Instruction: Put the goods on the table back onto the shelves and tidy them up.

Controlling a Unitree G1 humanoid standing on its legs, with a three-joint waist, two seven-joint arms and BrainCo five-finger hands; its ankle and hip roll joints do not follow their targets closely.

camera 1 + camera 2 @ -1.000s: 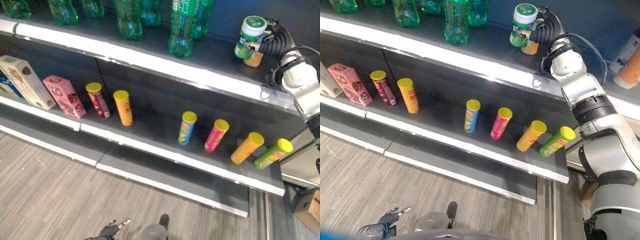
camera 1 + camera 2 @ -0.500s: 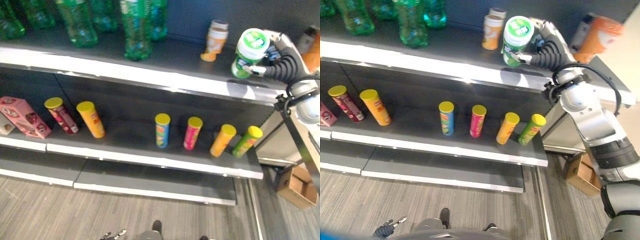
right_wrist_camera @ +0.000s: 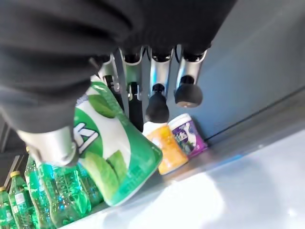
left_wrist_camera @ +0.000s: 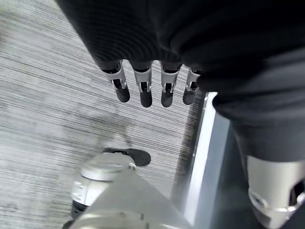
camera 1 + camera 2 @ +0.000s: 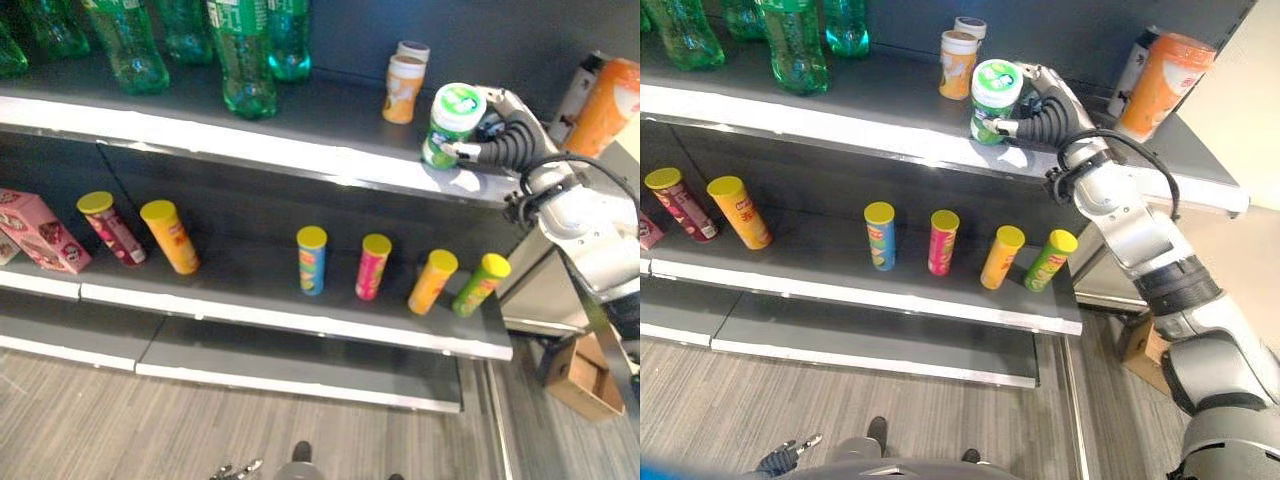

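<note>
My right hand is shut on a green and white jar, fingers and thumb curled round its side. The jar leans over the front right part of the top shelf; whether its base touches the shelf I cannot tell. An orange jar and a purple-labelled jar stand further back on the same shelf, to the left of the held jar. My left hand hangs low over the floor, its fingers straight and holding nothing.
Green bottles stand in a row at the top shelf's left. A big orange container stands at its right end. Several chip tubes and a pink box stand on the middle shelf. A cardboard box lies on the floor, right.
The camera has swung. My right hand has brought the green jar away from the orange jar, out toward the shelf's front edge. The left hand has stayed low.
</note>
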